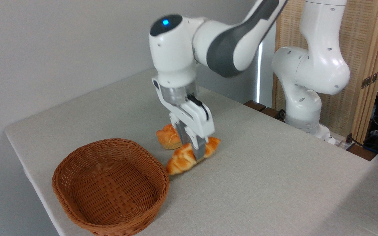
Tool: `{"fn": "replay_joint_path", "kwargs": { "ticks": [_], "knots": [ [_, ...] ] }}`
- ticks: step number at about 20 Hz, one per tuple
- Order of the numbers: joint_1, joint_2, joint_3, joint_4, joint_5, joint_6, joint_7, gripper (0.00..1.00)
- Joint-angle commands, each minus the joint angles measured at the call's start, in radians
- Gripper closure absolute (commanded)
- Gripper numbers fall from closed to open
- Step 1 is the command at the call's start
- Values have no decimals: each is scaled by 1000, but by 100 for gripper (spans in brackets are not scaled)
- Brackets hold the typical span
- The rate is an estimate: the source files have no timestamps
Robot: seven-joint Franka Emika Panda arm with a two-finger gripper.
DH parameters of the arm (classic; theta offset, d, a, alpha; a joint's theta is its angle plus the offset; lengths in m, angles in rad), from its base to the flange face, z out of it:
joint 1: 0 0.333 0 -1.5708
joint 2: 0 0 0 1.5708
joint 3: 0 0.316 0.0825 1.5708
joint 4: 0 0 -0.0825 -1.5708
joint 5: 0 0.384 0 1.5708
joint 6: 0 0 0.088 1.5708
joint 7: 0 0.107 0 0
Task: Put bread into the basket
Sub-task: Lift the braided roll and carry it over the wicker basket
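The bread is a long golden croissant lying slantwise on the table, its left end close to the basket's rim. My gripper comes down from above onto the croissant's middle. One finger is on the near side and one on the far side, and they are closed against it. The croissant's underside looks level with the cloth. The basket, a wide brown wicker bowl, stands empty at the front left, just left of the croissant.
A small round knotted bun sits right behind the croissant, partly hidden by my fingers. The robot's base stands at the table's far right edge. The table's left edge runs close beside the basket.
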Motion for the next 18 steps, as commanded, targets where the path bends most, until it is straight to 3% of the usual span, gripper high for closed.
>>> {"fn": "replay_joint_path", "kwargs": {
  "ticks": [1,5,10,18],
  "knots": [
    [-16,-8,-4,129,-36,-102,-24,51],
    [-27,30,-1,258,-105,-131,-25,50],
    [-27,93,8,370,-109,-131,-24,50],
    [-27,305,4,611,-179,-115,-48,50]
  ]
}}
